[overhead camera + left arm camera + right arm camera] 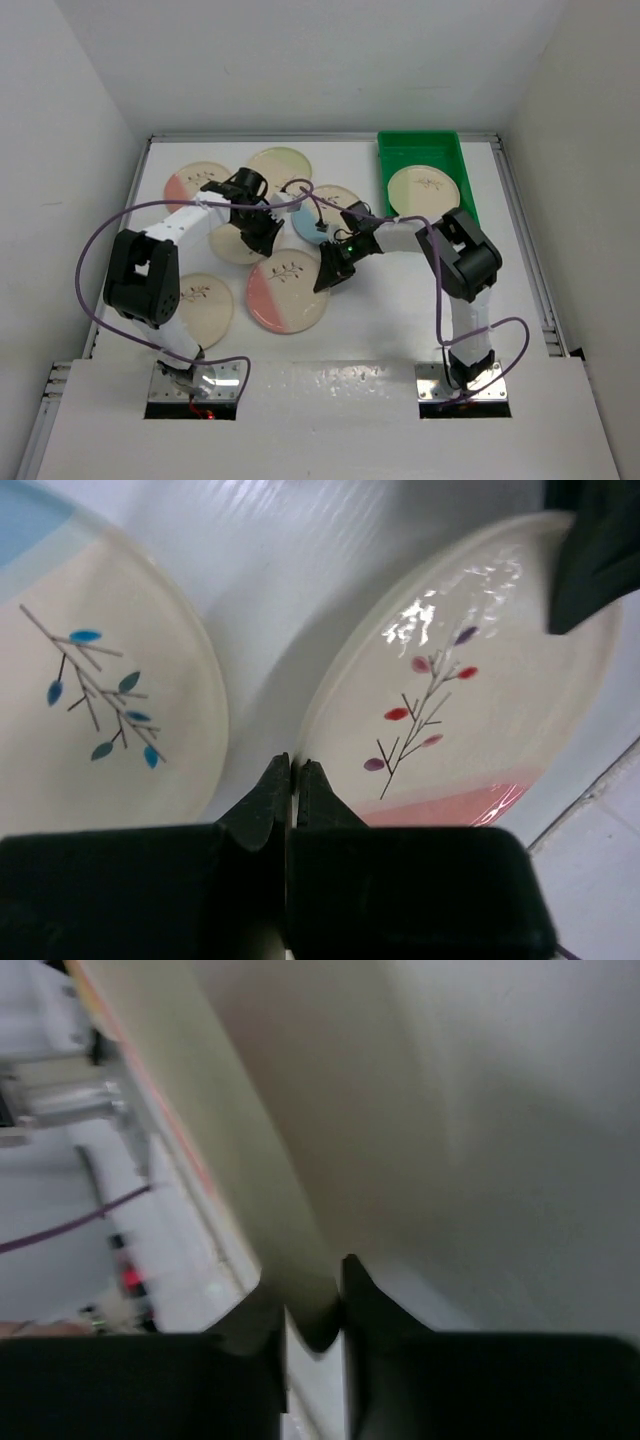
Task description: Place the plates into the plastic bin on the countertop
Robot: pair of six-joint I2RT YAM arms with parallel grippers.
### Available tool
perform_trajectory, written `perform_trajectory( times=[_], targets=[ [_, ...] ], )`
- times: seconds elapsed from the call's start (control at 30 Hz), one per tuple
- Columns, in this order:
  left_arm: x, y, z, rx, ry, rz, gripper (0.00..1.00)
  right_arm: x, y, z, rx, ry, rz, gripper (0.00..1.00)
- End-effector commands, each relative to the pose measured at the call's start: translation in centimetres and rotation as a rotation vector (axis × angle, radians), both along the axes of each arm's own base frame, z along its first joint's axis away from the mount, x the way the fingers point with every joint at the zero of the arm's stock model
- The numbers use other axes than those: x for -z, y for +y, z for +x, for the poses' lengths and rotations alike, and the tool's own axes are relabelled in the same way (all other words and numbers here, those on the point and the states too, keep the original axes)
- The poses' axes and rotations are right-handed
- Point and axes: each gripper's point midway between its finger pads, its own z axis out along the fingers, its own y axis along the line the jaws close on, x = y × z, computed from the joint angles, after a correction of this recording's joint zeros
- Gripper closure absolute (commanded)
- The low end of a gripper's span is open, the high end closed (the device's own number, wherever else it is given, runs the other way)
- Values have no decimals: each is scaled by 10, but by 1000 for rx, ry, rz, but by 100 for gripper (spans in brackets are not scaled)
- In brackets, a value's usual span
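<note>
Fingers of the right arm (345,1290) pinch the rim of the pink-edged plate (280,300) at mid-counter (370,325) — fingers of the left arm (280,785), at its 11 o'clock, pinch the same rim. Green bin (395,150) at the counter's 1 o'clock holds one plate (425,190).

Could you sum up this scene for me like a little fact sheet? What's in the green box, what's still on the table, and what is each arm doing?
bin: green plastic bin, far right of the countertop
in bin: one cream plate
outside bin: six plates on the countertop
right gripper: shut on the rim of the pink-edged plate
left gripper: shut on the rim of the pink-edged plate too
</note>
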Motion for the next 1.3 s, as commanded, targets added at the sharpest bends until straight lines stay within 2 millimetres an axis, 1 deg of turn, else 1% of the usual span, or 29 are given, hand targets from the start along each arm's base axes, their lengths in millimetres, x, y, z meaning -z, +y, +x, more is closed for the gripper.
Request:
perform_trajectory(
  times=[0.0,0.03,0.13,0.17,0.23,0.27,0.3,0.37,0.4,0.43,0.47,0.5,0.53,0.57,0.6,0.63,0.67,0.7,0.73,0.77,0.8,0.83,0.87,0.9,0.97,1.0,1.03,1.17,1.27],
  targets=[
    [-19,-14,5,19,-53,-76,100,-13,15,17,51,-30,65,93],
    [-19,-12,6,16,-55,-68,100,-12,11,17,61,-34,61,100],
    [-22,-10,11,13,-71,-70,100,-32,0,25,87,-72,64,100],
    [-25,-2,14,0,-71,-65,100,-46,-2,27,86,-100,80,100],
    [-37,-2,18,4,-80,-88,82,-81,-12,37,99,-153,101,100],
    [-50,1,26,-8,-101,-93,73,-101,-14,53,117,-199,125,100],
    [-57,7,34,-23,-127,-96,66,-110,-24,60,136,-212,120,100],
    [-77,14,48,-48,-168,-112,56,-152,-40,85,200,-297,155,100],
    [-85,25,57,-79,-191,-115,53,-162,-45,92,237,-297,166,100],
    [-91,31,63,-97,-210,-117,52,-173,-75,115,341,-306,173,100],
    [-95,36,69,-112,-216,-116,50,-193,-81,129,391,-332,221,100],
    [-94,43,71,-130,-218,-107,49,-203,-91,137,433,-334,248,100],
    [-98,49,76,-148,-234,-92,49,-205,-113,149,554,-260,267,100],
    [-95,64,80,-186,-246,-38,49,-224,-134,173,617,-363,317,100],
    [-90,69,82,-199,-243,-8,49,-218,-155,180,694,-344,309,100],
    [-89,77,84,-220,-248,17,49,-224,-163,188,757,-342,342,100],
    [-88,87,86,-245,-251,34,49,-224,-186,197,827,-353,339,100],
    [-83,91,84,-255,-237,38,49,-211,-211,207,938,-367,307,100],
    [-83,102,82,-283,-237,49,49,-215,-220,212,1004,-355,335,100],
    [-83,108,80,-297,-236,51,48,-215,-254,225,1128,-404,318,100],
    [-74,114,76,-311,-214,66,46,-201,-264,222,1194,-369,319,100],
    [-73,124,72,-339,-210,70,45,-196,-277,225,1257,-374,308,100],
    [-72,134,69,-350,-211,89,43,-192,-299,228,1339,-368,305,100],
    [-66,142,66,-371,-195,103,40,-192,-305,228,1373,-376,330,100],
    [-54,161,53,-394,-171,123,36,-177,-320,225,1438,-344,322,100],
    [-47,168,48,-401,-154,131,33,-169,-321,227,1445,-332,307,100],
    [-34,173,38,-403,-117,140,33,-167,-321,229,1441,-329,300,100],
    [-6,207,15,-443,-41,183,33,-139,-315,228,1400,-284,220,100],
    [13,219,2,-460,19,190,30,-117,-317,227,1412,-242,185,100]
  ],
)
